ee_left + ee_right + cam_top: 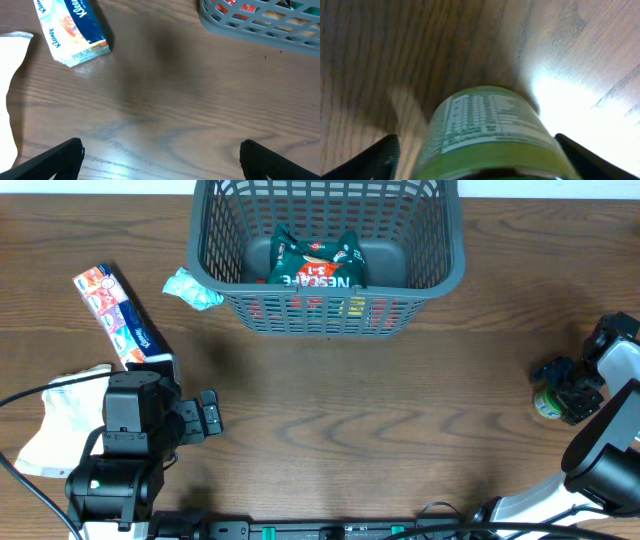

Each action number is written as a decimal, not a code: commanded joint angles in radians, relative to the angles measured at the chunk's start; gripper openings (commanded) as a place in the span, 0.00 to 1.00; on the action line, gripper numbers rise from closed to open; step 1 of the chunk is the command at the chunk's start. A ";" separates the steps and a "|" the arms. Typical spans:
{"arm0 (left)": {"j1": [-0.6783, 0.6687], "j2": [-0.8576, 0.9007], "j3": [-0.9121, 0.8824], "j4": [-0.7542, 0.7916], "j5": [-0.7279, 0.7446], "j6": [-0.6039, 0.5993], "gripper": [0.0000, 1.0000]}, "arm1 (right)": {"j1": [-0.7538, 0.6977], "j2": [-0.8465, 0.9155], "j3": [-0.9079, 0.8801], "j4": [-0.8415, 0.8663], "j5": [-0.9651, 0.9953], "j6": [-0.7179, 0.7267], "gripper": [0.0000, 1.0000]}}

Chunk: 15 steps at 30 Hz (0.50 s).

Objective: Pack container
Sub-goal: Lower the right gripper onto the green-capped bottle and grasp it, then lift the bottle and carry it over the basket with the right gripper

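Observation:
The dark grey lattice container (440, 270) stands at the back centre, and its corner shows in the left wrist view (235, 25). A green Nescafe packet (318, 262) lies inside it. My right gripper (560, 385) is open at the right edge, its fingers either side of a green-labelled bottle (546, 406). In the right wrist view the bottle (485, 120) sits between the spread fingers (477, 150) with a gap on the left. My left gripper (210, 417) is open and empty over bare table (160, 150).
A Kleenex tissue pack (115, 315) lies at the left and shows in the left wrist view (72, 30). A teal wrapper (192, 288) lies against the container's left side. A white bag (70, 415) lies by the left arm.

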 commanded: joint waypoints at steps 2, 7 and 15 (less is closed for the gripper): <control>-0.005 -0.001 0.020 0.000 -0.008 -0.002 0.98 | 0.010 0.013 -0.005 -0.006 0.014 0.008 0.68; -0.005 -0.001 0.020 0.000 -0.008 -0.002 0.98 | 0.010 0.013 -0.005 -0.006 0.014 0.007 0.50; -0.005 -0.001 0.020 0.000 -0.008 -0.001 0.99 | 0.033 0.005 0.010 -0.025 0.014 -0.001 0.01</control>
